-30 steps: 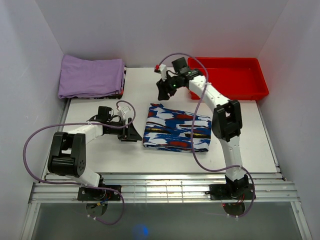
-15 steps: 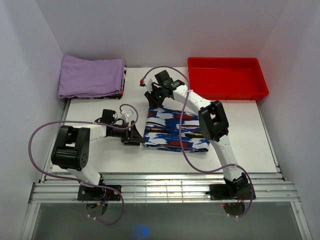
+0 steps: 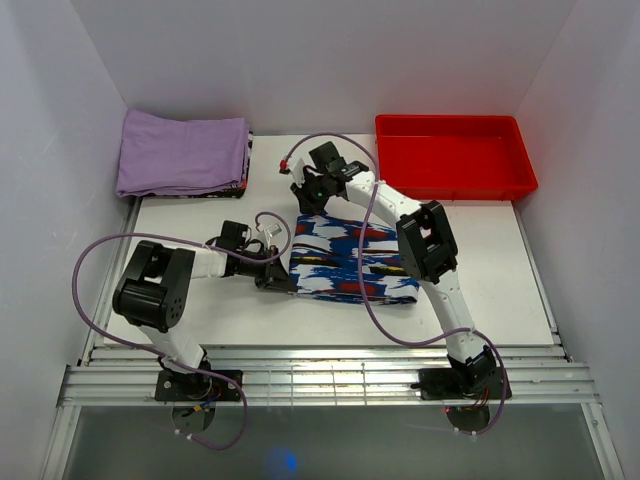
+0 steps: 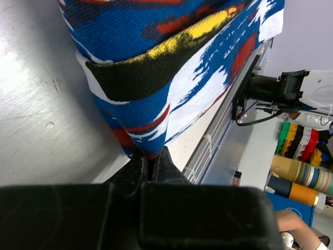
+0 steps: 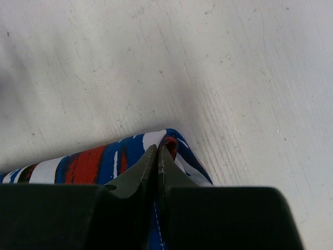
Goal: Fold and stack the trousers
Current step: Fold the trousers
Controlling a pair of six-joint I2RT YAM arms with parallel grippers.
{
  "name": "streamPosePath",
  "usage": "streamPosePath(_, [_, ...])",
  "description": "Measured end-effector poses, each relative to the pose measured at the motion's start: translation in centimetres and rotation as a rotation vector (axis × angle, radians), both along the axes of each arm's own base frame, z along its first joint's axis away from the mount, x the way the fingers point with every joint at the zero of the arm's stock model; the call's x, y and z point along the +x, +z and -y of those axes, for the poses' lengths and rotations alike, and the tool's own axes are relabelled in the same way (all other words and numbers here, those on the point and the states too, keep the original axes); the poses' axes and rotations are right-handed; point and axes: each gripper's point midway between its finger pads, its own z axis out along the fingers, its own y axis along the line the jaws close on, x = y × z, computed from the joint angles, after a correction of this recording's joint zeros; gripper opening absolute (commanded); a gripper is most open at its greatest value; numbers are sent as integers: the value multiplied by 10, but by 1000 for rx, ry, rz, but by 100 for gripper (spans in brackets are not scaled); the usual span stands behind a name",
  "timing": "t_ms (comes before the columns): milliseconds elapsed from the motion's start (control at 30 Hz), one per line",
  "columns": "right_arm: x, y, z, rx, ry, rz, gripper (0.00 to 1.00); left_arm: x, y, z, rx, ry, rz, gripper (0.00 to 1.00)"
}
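The trousers (image 3: 355, 258), in a blue, white, red and black print, lie folded into a rectangle mid-table. My left gripper (image 3: 283, 283) is shut on their near left corner; in the left wrist view the printed trousers (image 4: 156, 67) bunch up right at the left gripper (image 4: 151, 156). My right gripper (image 3: 303, 205) is shut on the far left corner. In the right wrist view the right gripper (image 5: 157, 151) pinches a red and white fold of the trousers (image 5: 93, 161), with bare table beyond.
A folded lilac-purple cloth (image 3: 182, 152) lies at the back left. A red tray (image 3: 455, 153) stands at the back right. White walls close in both sides, and a metal rail (image 3: 330, 380) runs along the table's near edge.
Both arms came in to the trousers' left edge: the left gripper slid right to the near corner, the right swung down-left to the far corner. Both closed on the cloth.
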Motion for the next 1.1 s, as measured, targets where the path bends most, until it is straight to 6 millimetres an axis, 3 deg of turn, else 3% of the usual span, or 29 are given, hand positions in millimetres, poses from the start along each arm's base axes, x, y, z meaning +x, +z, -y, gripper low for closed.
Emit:
streamPosePath(167, [7, -7, 6, 1, -34, 3, 8, 0, -3, -1, 17, -8, 7, 0])
streamPosePath(500, [31, -4, 28, 37, -137, -23, 8, 11, -2, -6, 60, 14, 115, 0])
streamPosePath(800, [42, 0, 33, 52, -180, -10, 8, 10, -4, -3, 99, 11, 172, 0])
streamPosePath(967, [98, 28, 55, 84, -287, 178, 8, -23, -6, 1, 105, -41, 129, 0])
streamPosePath(1100, [121, 42, 75, 103, -327, 241, 8, -33, -3, 1, 106, -52, 120, 1])
